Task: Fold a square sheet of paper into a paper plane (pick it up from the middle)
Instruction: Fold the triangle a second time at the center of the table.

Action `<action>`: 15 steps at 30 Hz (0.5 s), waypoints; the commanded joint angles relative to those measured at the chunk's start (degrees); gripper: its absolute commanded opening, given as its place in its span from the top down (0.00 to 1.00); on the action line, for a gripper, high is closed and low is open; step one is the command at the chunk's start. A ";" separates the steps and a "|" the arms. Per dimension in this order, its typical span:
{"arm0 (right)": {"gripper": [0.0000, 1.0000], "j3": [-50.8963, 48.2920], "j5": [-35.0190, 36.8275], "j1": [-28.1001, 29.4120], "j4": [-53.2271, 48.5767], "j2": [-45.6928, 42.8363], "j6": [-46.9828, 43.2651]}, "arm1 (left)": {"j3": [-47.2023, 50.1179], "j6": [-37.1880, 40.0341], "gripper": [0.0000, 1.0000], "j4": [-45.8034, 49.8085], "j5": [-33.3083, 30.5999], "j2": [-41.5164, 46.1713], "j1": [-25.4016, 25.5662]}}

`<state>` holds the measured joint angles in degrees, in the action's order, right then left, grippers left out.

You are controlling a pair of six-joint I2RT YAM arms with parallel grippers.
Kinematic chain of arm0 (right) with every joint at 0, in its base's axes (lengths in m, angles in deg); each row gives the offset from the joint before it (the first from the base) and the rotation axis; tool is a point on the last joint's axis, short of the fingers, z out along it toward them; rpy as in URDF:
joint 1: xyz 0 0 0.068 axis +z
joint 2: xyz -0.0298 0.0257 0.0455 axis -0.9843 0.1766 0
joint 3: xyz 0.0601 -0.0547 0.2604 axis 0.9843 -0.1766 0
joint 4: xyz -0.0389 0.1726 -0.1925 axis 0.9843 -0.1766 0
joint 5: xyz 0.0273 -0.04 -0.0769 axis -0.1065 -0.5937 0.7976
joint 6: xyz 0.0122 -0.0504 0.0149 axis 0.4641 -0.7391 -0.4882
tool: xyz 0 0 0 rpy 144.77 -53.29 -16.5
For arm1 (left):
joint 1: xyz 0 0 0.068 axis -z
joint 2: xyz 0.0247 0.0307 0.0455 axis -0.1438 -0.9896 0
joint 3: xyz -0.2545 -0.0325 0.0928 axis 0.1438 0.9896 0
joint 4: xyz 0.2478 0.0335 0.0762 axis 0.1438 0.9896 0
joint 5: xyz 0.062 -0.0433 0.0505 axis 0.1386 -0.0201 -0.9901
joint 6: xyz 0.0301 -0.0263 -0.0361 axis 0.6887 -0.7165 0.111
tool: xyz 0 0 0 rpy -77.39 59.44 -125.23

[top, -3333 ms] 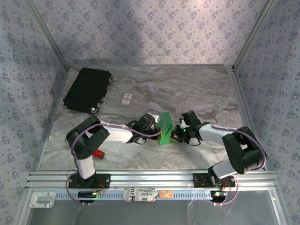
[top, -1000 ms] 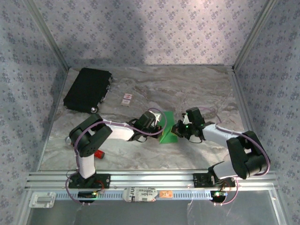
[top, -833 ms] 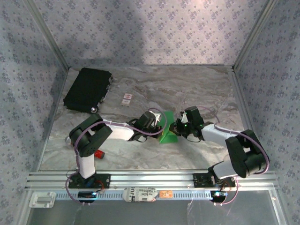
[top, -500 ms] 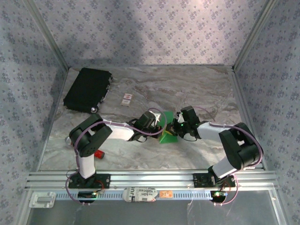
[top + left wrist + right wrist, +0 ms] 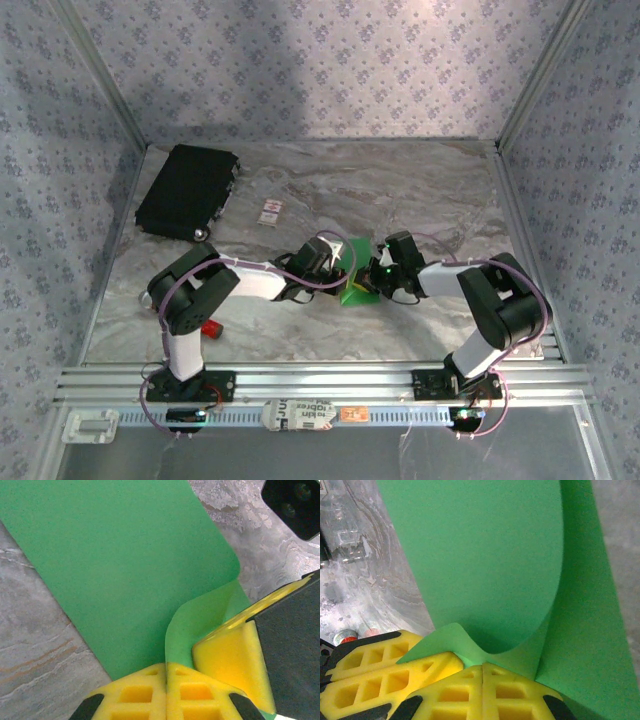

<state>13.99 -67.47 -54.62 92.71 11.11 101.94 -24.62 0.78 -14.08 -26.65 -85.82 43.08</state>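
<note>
The square sheet of paper [image 5: 356,272] is seen at the middle of the marbled surface [image 5: 300,330], caught between two claws set tip to tip. The left claw [image 5: 166,666] is clenched on a curled-up edge of the green sheet, with its yellow fingers pressed together. The right claw [image 5: 483,667] is likewise shut, but only presses on the paper, where a flap is bent over in a rounded loop. A black case [image 5: 187,190] and a small white card [image 5: 270,210] are seen well apart, toward the far left.
</note>
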 commanded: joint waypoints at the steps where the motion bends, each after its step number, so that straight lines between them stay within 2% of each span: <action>1: 1.00 -1.45 0.94 -0.62 -1.52 0.13 0.72 | 0.52 -0.26 0.94 3.78 0.29 -2.53 -0.20; 8: 1.00 1.85 -0.17 -1.69 -3.63 -3.22 -0.43 | 0.32 -0.26 0.94 4.15 0.29 -2.57 -0.22; 15: 1.00 3.31 0.93 -3.87 -5.09 -0.81 -2.26 | 0.50 -0.26 0.94 4.24 0.39 -2.47 -0.20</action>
<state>16.52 -67.64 -57.72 90.13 9.08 101.35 -24.62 0.78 -14.43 -26.44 -85.98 43.04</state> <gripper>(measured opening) 0.052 0.061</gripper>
